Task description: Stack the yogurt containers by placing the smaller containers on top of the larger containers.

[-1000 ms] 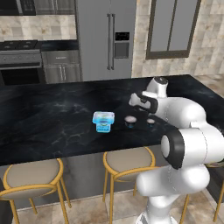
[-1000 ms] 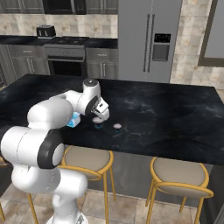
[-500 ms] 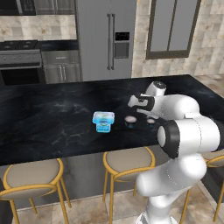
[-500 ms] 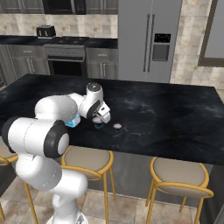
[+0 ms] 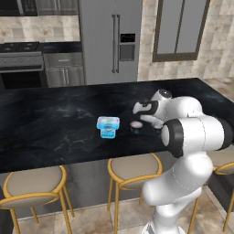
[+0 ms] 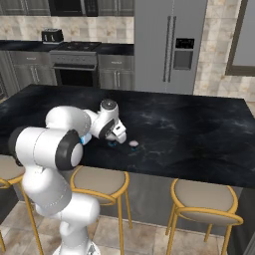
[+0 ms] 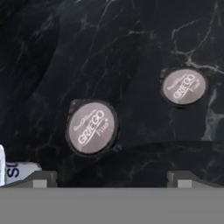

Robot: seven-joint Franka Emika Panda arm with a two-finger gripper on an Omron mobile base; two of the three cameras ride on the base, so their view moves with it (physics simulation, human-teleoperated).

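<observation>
Change: white arm has lowered over the black marble counter (image 5: 55, 128).
Gripper (image 7: 111, 178): released, empty, above larger dark round cup (image 7: 91, 127).
Meaning: grasp imminent; blue squarish tub (image 5: 108, 126) unstacked.

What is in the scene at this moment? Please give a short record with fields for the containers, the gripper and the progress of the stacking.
surface: black marble counter
large container: light blue tub, upright on the counter, nothing on top
small containers: two round cups, the bigger cup and the smaller cup, both on the counter, apart from each other
gripper: gripper open, above the cups, holding nothing
stacking: not yet begun
</observation>
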